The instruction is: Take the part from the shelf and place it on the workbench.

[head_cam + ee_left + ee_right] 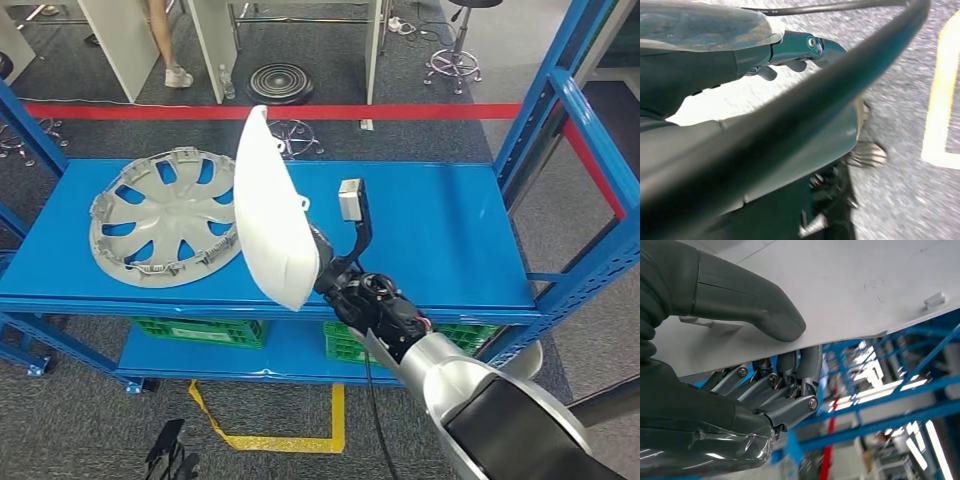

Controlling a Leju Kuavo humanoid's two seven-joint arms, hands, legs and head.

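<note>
Right hand grips curved white plastic part, thumb on one face, fingers beneath; left hand's fingers unclear.

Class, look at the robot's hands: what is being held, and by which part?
The right hand grips the white part by its lower edge, thumb on one face, fingers beneath.

Wheel cover lies on shelf top, left side. Part held above shelf centre, right of cover. Crates on lower shelf level.
</note>
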